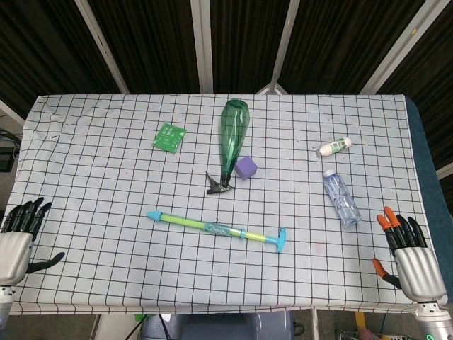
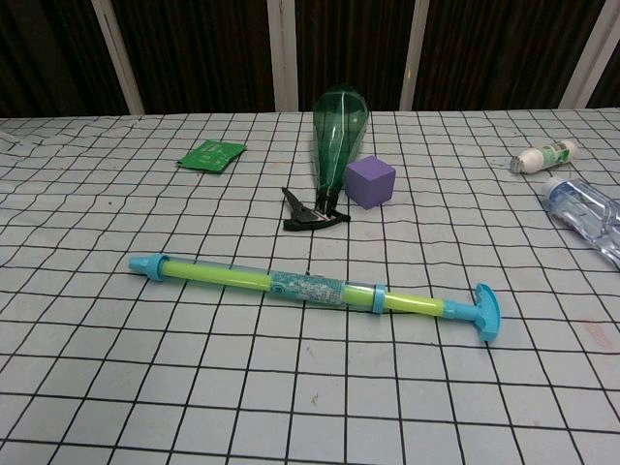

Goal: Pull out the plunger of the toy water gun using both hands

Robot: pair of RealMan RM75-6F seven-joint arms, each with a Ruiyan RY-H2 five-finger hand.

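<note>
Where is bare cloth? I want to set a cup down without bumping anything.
Free: the near strip between the toy water gun and the table edge, and the far-left corner beyond the green packet. Crowded: the middle, around the green spray bottle and purple cube.

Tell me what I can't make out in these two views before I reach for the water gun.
- Left hand and right hand: absent from chest view, outside its frame.
- Clear bottle: cut by chest view's right edge.
- Water gun label print: too small in both.
- Green packet text: too small.
</note>
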